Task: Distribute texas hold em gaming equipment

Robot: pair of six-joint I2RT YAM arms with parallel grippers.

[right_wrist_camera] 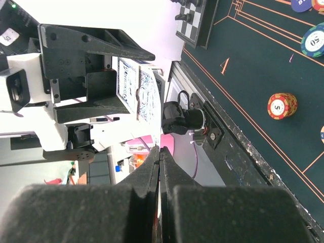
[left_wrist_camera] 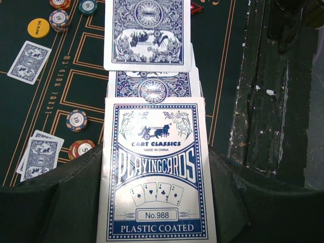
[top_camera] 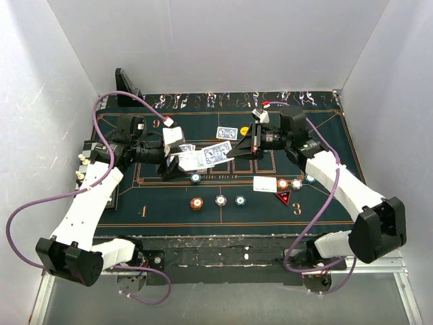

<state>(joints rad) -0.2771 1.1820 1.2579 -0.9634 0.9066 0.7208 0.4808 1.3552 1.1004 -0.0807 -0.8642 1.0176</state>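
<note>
Above the green mat [top_camera: 162, 203], the left fingers [top_camera: 170, 167] were clamped on a blue card box [left_wrist_camera: 154, 172], cards [left_wrist_camera: 147, 33] fanning from its mouth. The right fingers [right_wrist_camera: 159, 158] were pressed shut at the fan; whether they pinched a card was hidden. Dealing seemed underway; next, one card must slide free and go to a seat. Round chips [top_camera: 220, 200] lay nearby.

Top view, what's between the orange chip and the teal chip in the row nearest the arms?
A white chip lies between the orange chip and the teal chip, touching neither; the top view shows it.
</note>
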